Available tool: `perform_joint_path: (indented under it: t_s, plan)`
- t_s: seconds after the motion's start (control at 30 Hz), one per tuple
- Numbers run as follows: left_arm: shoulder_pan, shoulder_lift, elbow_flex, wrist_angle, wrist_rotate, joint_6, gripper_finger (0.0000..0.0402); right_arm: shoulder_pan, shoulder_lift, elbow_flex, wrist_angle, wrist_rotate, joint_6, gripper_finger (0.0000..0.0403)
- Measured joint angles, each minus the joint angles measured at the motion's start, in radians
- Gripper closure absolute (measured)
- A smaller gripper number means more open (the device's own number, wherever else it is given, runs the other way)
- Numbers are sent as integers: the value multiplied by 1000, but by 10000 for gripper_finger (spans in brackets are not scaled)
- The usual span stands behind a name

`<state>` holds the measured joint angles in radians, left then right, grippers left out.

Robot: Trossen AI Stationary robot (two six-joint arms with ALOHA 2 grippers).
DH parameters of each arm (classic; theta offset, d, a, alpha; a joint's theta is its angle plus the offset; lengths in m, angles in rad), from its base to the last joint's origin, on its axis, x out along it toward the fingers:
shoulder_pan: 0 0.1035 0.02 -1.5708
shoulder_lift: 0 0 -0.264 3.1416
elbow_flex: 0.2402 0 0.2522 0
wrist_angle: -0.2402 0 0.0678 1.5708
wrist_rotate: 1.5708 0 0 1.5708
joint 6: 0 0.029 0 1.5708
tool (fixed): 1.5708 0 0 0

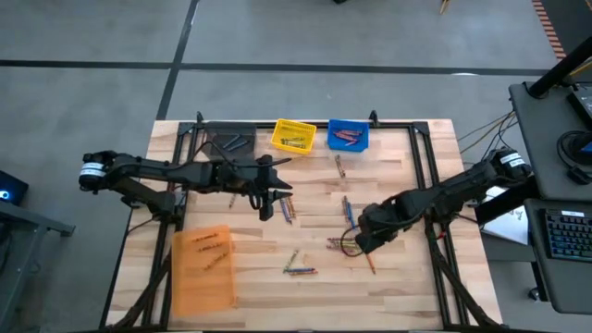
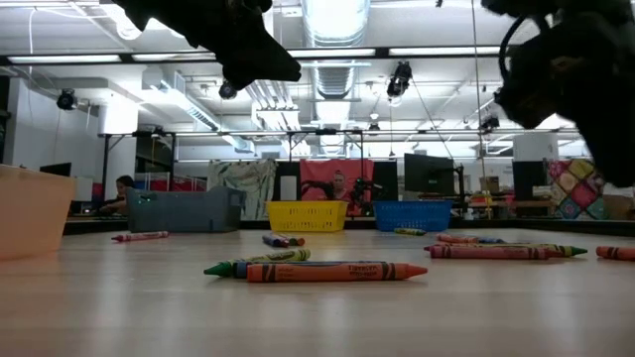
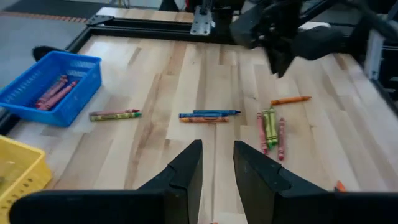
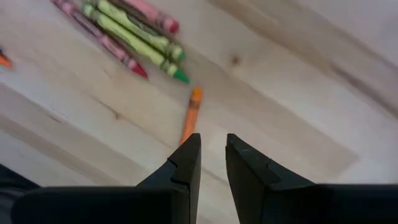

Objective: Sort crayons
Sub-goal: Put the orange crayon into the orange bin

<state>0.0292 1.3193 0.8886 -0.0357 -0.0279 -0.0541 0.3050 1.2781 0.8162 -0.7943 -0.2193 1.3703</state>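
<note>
- Left gripper (image 1: 269,205): over the table's (image 1: 398,287) middle, fingers slightly apart, empty.
- Right gripper (image 4: 212,163): fingers slightly apart, empty, above an orange crayon (image 4: 189,118).
- Loose crayons (image 1: 298,266) scattered mid-table.
- Yellow bin (image 1: 293,136), blue bin (image 1: 348,135), orange bin (image 1: 203,266) around them.

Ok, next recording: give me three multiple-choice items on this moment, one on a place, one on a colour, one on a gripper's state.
1. The blue plastic basket sits on the wooden table
A. beside the yellow plastic basket
B. beside the orange plastic bin
C. under the left gripper

2. The wax crayon nearest the right gripper is
A. blue
B. orange
C. green

3. The right gripper is
A. shut on a crayon
B. open, holding nothing
C. inside a basket

Answers:
1 A: the two baskets stand side by side along the far edge.
2 B: the orange crayon lies just ahead of the fingertips.
3 B: bare wood shows through the gap between its fingers.
</note>
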Motion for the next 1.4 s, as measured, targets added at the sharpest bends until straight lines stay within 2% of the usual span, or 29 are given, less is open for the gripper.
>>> perform_joint_path:
  t_s: [0.2, 0.47, 0.73, 1.13, 1.4]
  plan:
    - [1, -2, 0, 0, -27, 20, 329, 48, 67, 63, -74, 8, 23, 339]
    - [1, -32, 0, -2, -27, 35, 329, 53, 189, 163, -74, -33, -103, 339]
    - [1, -84, 0, -42, -27, 35, 329, 70, 282, 259, -177, -41, -152, 339]
    - [0, -195, 0, -72, -26, 35, 329, 88, 418, 308, -167, -43, -194, 251]
    - [0, -262, 0, -73, -25, 28, 329, 88, 475, 278, -151, -32, -219, 249]
